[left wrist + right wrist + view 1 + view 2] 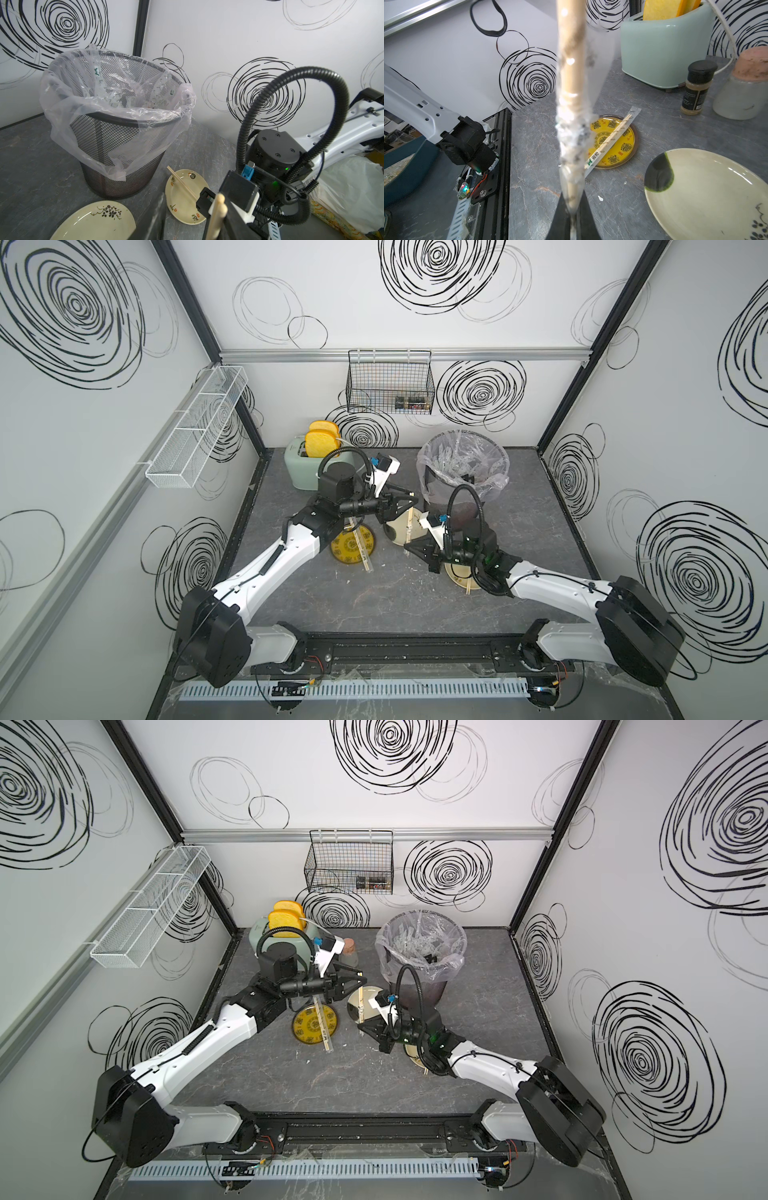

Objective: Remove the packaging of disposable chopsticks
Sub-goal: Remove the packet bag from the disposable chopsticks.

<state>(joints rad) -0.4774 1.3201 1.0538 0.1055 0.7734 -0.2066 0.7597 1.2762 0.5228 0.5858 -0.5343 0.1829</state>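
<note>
**Sleeve pinched at one end, sticks ready to be drawn out**

The step in hand is stripping one pair. The right pincer (572, 216) is closed tight on the near end of a clear sleeve (572, 143). The sleeve is bunched and crumpled along the disposable chopsticks (219, 204) inside it. The left pincer (409, 498) sits at the far end, where two bare wooden tips poke out. In the left wrist view its jaws stand partly apart, with one finger beside the sticks and a gap on the other side. It does not look clamped yet.

The pair hangs in the air above the cream plate (392, 533), clear of the table (395, 605). Its long axis runs roughly from the front of the table towards the back wall. The bare tips point back and the sleeved end points forward into the right pincer. It is clearly tilted, with the bare tips higher.

The next move probably calls for the left jaws to shut on wood alone. The arms would then pull apart along that axis so the sleeve slides off rather than tears. The sleeve belongs in the lined mesh waste bin (116, 162), where other sleeves lie.

The task looks about midway. A bare pair (182, 185) lies across a small plate (187, 212), and a sleeved pair (610, 137) lies across the yellow plate (623, 151).
</note>
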